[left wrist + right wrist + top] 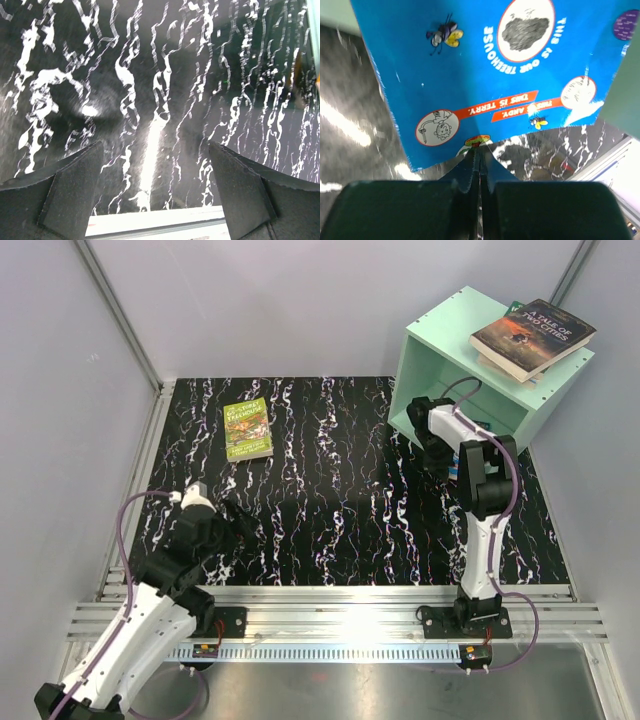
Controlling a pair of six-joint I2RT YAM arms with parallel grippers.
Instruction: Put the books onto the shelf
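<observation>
One view, rt wrist, shows blue book [485, 75] with shut rt jaws against its edge; top hides it; left jaws wide.

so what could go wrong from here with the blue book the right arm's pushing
1. The right gripper pushes the blue book only at one edge, so the thin book may turn or slip aside.
2. The book lies partly in the shelf; a corner could catch on a wall instead of going in.
3. A stack of books lies on top of the shelf, near its edge; a bump to the shelf might shift it.
</observation>
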